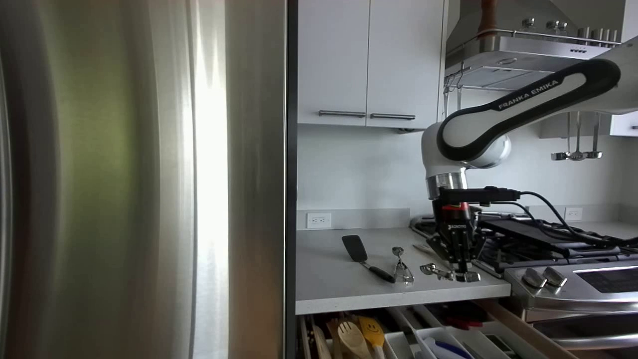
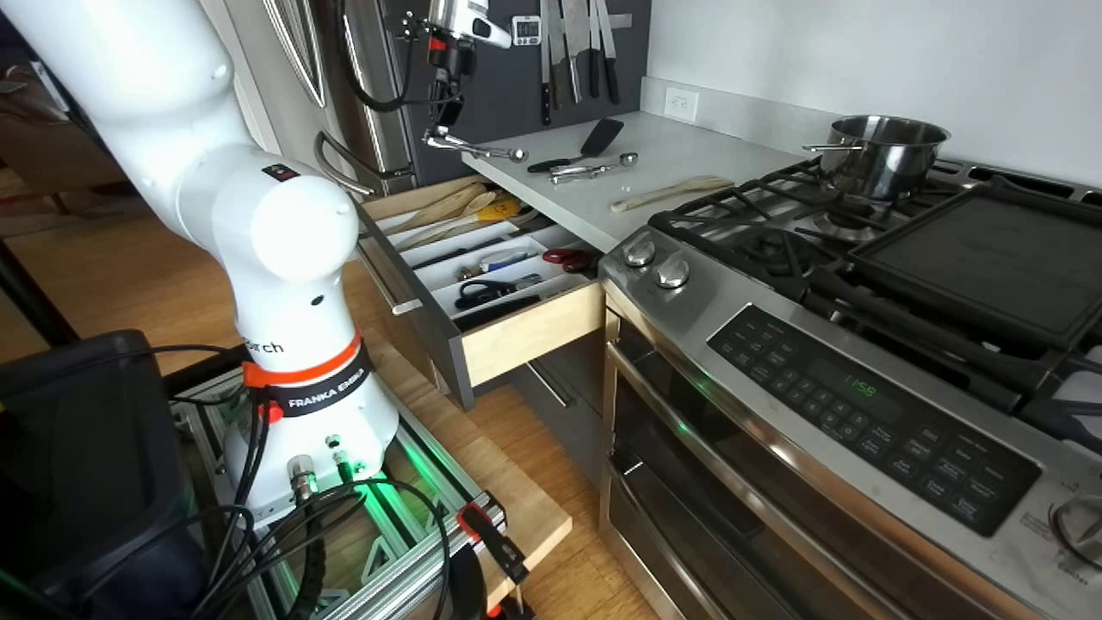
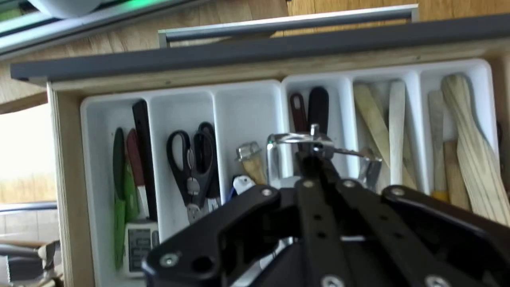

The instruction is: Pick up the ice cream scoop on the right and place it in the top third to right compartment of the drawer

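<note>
Scoop (image 2: 482, 152) held in the air, I have my gripper (image 1: 460, 269) pinched on its handle (image 3: 285, 138), over the open drawer (image 2: 534, 336). In the wrist view the tray (image 3: 249, 109) shows below it. On the counter (image 1: 329, 274) a second scoop (image 2: 585, 172) lies just beside the spatula (image 1: 356, 250), near a wooden utensil (image 2: 671, 194).

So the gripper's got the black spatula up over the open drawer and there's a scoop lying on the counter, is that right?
Not quite: the gripper has a metal scoop up over the open drawer, not the black spatula, as both exterior views show. There's another scoop lying on the counter.
</note>
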Tool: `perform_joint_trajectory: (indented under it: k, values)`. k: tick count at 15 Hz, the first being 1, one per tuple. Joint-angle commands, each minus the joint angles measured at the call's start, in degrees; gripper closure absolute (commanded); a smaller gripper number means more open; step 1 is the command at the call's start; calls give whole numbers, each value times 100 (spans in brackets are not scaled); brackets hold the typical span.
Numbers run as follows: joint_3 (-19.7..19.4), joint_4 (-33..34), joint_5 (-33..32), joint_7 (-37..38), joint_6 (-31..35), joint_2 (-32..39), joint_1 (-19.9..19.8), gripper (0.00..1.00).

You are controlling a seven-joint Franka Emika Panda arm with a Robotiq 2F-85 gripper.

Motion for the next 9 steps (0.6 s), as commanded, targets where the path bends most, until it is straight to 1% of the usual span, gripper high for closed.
perform_joint_trajectory:
  k: [1,3,9]
  values:
    - [-36,-474,667,-423,-491,-426,-15,99]
    - [-46,-600,834,-619,-580,-386,-66,99]
    - [-150,-886,740,-1123,-281,152,-311,99]
